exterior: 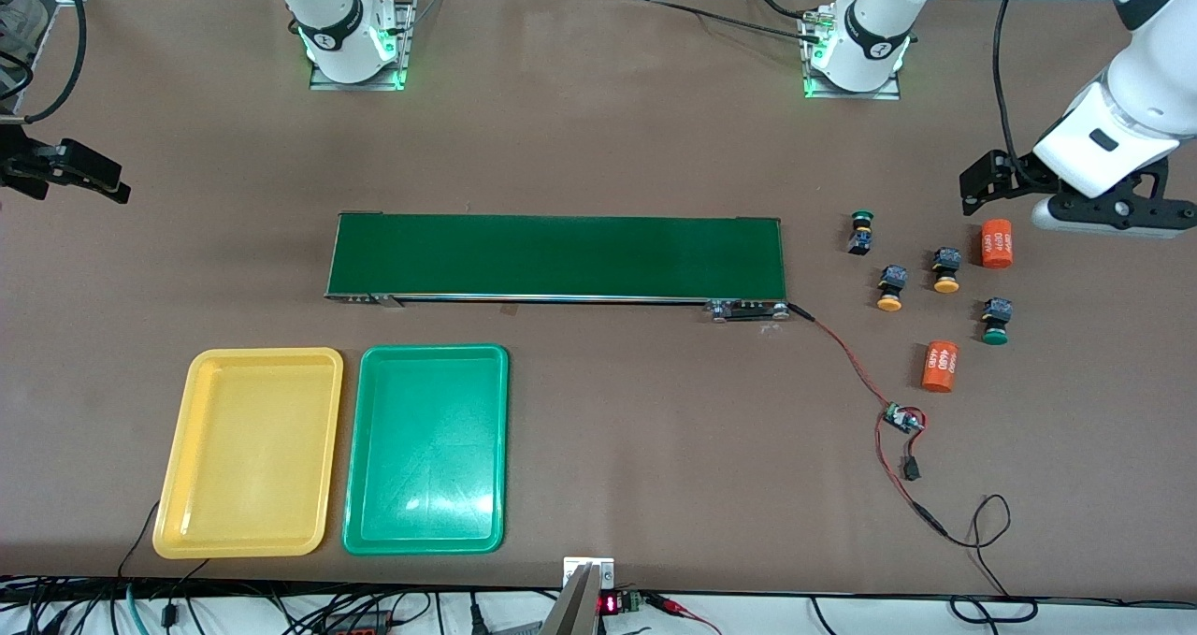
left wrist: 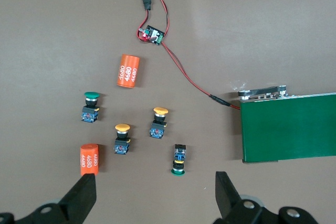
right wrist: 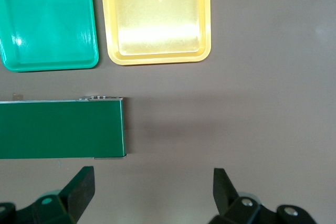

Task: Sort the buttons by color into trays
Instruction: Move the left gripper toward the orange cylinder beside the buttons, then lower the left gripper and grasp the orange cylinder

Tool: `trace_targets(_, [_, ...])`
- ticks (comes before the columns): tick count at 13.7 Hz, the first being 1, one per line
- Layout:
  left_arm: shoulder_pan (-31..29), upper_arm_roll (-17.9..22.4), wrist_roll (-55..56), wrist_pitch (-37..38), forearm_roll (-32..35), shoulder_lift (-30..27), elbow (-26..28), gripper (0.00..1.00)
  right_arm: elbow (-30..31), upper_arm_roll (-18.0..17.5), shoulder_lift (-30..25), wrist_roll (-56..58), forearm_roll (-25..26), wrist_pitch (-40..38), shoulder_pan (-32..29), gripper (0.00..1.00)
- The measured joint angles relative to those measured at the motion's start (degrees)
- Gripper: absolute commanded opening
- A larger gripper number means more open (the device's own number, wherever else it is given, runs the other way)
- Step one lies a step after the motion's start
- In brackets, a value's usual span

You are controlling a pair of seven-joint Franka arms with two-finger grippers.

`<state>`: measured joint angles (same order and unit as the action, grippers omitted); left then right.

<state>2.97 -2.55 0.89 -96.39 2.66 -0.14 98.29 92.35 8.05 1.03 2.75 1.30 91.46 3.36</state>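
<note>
Jaws on both arms are standing spread wide, holding nothing and touching nothing. Left gripper point(left wrist: 155, 198) is hovering over the bench point(exterior: 598, 149) at the left arm's end, above the cluster of parts. Right gripper point(right wrist: 152, 192) is hovering over bare bench at the right arm's end, just off the end of the conveyor belt point(exterior: 556, 256).

Four buttons are lying on the bench near the left arm's end, none touching another:
- green button point(exterior: 861, 231), farthest from the front camera, closest to the belt end
- yellow button point(exterior: 891, 287) and second yellow button point(exterior: 946, 270), sitting side by side
- second green button point(exterior: 996, 322), nearest to the front camera

Two orange cylinders are lying close by: one point(exterior: 997, 244) beside the second yellow button, the other point(exterior: 940, 366) nearer to the front camera than all the buttons.

Yellow tray point(exterior: 251, 452) and green tray point(exterior: 427, 448) are sitting side by side, nearer to the front camera than the belt, toward the right arm's end; yellow is the outer one. Both are lying flat.

A red-and-black wire is running from the belt end to a small circuit board point(exterior: 901, 419). Open brown bench is lying between belt and trays, and between trays and buttons.
</note>
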Motion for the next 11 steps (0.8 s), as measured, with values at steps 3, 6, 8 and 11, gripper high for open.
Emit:
trace_targets(3, [-0.1, 0.2, 0.0, 0.3, 0.0, 2.6, -0.1, 1.0, 0.0, 0.0, 0.0, 0.0, 0.0, 0.0, 0.0, 1.0])
trace_targets(6, [-0.4, 0.5, -1.1, -3.2, 0.4, 8.8, -1.3, 1.0, 0.0, 0.0, 0.0, 0.0, 0.0, 0.0, 0.0, 1.0])
trace_targets(8, [-0.8, 0.7, -6.8, -8.3, 2.8, 13.4, -1.8, 1.0, 0.1, 0.0, 0.0, 0.0, 0.0, 0.0, 0.0, 1.0])
trace_targets(11, [-2.8, 1.0, -10.8, -13.7, 4.3, 19.8, -1.8, 1.0, 0.1, 0.0, 0.0, 0.0, 0.0, 0.1, 0.0, 1.0])
